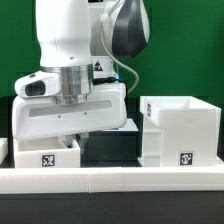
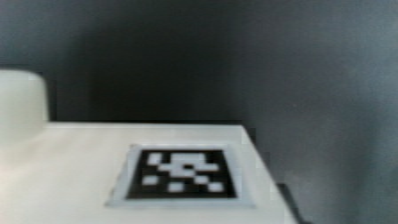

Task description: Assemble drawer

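The large white boxy casing (image 1: 180,128) stands on the exterior view's right, open at the top, with a square tag (image 1: 185,157) on its front. A shallow white tray (image 1: 40,156) with a tag (image 1: 47,158) lies on the exterior view's left. My gripper (image 1: 78,136) hangs low just above that tray's inner end. Its fingers are mostly hidden under the wide white hand, but they are nearly closed. The wrist view shows a white tray face (image 2: 71,160) with a tag (image 2: 183,172) close below and a rounded white knob (image 2: 16,100) beside it. No fingers show there.
A low white rail (image 1: 110,178) runs along the table's front edge. A dark gap (image 1: 108,150) lies between the tray and the casing. The arm's body (image 1: 70,40) fills the upper middle of the exterior view against a green backdrop.
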Controlling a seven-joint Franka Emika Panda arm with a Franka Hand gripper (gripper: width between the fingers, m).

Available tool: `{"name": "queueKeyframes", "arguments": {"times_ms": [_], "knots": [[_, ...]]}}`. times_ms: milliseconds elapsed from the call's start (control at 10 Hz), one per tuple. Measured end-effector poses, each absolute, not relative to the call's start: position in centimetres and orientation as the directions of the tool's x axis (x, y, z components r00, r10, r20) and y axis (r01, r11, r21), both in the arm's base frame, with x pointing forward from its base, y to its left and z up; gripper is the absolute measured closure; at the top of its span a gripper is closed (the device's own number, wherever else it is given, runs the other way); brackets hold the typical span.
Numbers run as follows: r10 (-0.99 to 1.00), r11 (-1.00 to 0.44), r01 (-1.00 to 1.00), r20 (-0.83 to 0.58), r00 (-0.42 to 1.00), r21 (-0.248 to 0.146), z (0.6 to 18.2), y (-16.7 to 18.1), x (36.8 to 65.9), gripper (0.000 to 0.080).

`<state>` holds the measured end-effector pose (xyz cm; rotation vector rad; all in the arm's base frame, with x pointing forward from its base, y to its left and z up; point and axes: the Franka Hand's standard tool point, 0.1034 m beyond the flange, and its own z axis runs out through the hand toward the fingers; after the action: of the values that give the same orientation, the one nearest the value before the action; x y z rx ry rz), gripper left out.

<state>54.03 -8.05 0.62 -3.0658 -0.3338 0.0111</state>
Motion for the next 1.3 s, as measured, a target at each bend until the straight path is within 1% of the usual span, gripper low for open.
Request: {"name": "queueKeyframes", "arguments": {"times_ms": [100,500,600,700,800,1000,1200,1300], "knots": [[0.215,-0.975,0.215,-0.001,0.977,-0.058,0.6,-8.1,54.0,0.0757],[0.215,-0.975,0.215,0.000,0.977,-0.058,0.6,-8.1,54.1,0.0757],[0.251,-0.966,0.251,-0.004,0.968,-0.055,0.9,-7.9,54.1,0.0757],[0.359,-0.933,0.358,-0.013,0.933,-0.046,1.7,-7.0,54.3,0.0757],[0.395,-0.918,0.394,-0.013,0.918,-0.049,1.9,-6.8,54.2,0.0757],[0.423,-0.905,0.422,-0.018,0.906,-0.055,2.2,-7.0,53.5,0.0757],[0.442,-0.896,0.441,-0.020,0.897,-0.056,2.0,-7.1,53.4,0.0757],[0.503,-0.864,0.501,-0.019,0.864,-0.055,1.9,-7.2,53.4,0.0757]]}}
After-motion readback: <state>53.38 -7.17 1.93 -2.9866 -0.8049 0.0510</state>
